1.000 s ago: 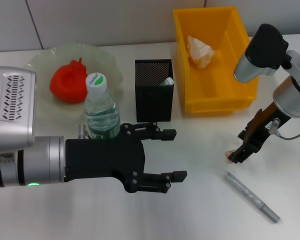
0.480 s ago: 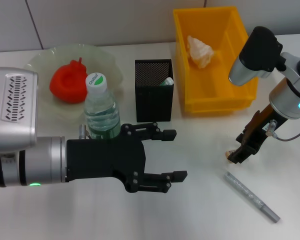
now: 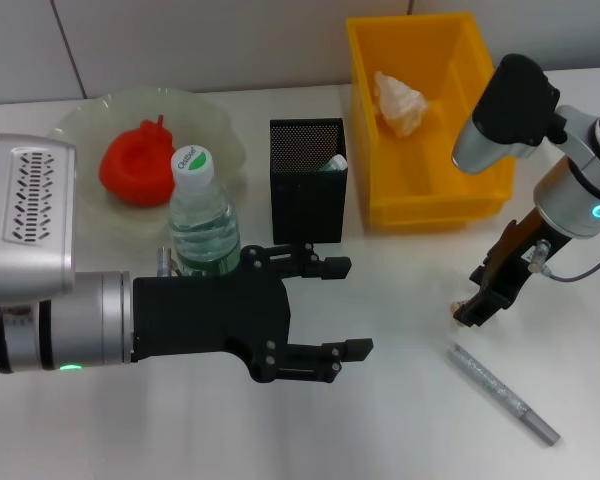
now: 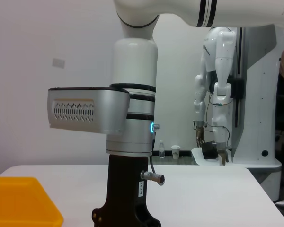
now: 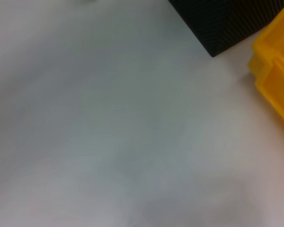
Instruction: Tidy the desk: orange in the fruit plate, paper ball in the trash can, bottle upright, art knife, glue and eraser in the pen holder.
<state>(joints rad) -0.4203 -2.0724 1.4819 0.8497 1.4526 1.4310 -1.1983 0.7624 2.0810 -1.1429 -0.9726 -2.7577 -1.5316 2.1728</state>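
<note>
Head view: the mesh pen holder [image 3: 308, 178] is taken as landmark. The yellow trash bin [image 3: 450, 205] stands just beside it on the right arm's side, with the paper ball [image 3: 400, 101] already inside. The fruit plate [image 3: 210, 125] lies on the other side and carries a red fruit [image 3: 137, 163]; the water bottle [image 3: 202, 215] stands upright between plate and holder. Something pale, not identifiable, shows inside the holder. The left gripper [image 3: 336, 308] hovers in front of the holder with its fingers spread wide and nothing between them. The right gripper [image 3: 474, 308] is lowered to the desk well to the bin's near side, over a small pale object [image 3: 461, 303], probably the eraser; whether the jaws are clenched on it cannot be told. The grey art knife [image 3: 501, 391] lies flat on the desk just beyond that gripper, farther from the holder.

Handling, judged: the knife is light, stiff, thin and slick; it is best taken across the mid-barrel, from above. The eraser is small and grippy, so a pinch across its short sides should serve.

Left wrist view: the right arm [image 4: 131, 132] and a corner of the bin [image 4: 23, 204] are seen.

Right wrist view: bare desk [image 5: 109, 132], holder corner [image 5: 227, 23] and bin edge [image 5: 274, 85] are seen; no fingers are shown.
</note>
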